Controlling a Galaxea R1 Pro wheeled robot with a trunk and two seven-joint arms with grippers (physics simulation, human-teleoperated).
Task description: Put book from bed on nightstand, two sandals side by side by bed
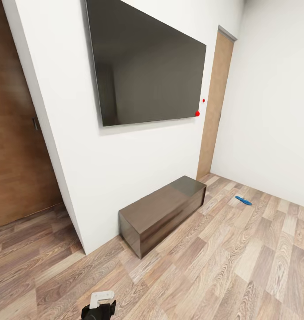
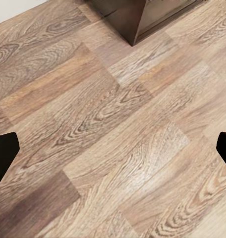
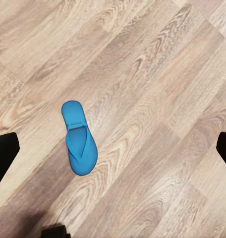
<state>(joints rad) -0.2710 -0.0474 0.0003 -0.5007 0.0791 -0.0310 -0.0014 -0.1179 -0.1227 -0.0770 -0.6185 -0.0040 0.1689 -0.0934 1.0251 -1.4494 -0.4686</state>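
You have 1 flat bright blue flip-flop sandal (image 3: 79, 140) lying loose on the wood plank floor (image 3: 157, 99) directly beneath your right gripper (image 3: 113, 148), whose fingers are spread wide and empty, likely lined up for a pick. Your left gripper (image 2: 113, 148), likewise spread, idles over bare floor near the low dark brown cabinet (image 1: 163, 213).

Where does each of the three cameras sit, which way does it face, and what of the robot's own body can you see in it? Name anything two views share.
Head view: on the robot's head, facing forward and down at a wall-mounted screen, a low cabinet and a far sandal; the left gripper shows at the bottom edge.
Left wrist view: near the left gripper, looking down at the floor and the cabinet's corner; dark fingertips at both edges.
Right wrist view: near the right gripper, looking down at a sandal; dark fingertips at both edges.
Shared: head and left wrist both show the cabinet; all three show the floor.
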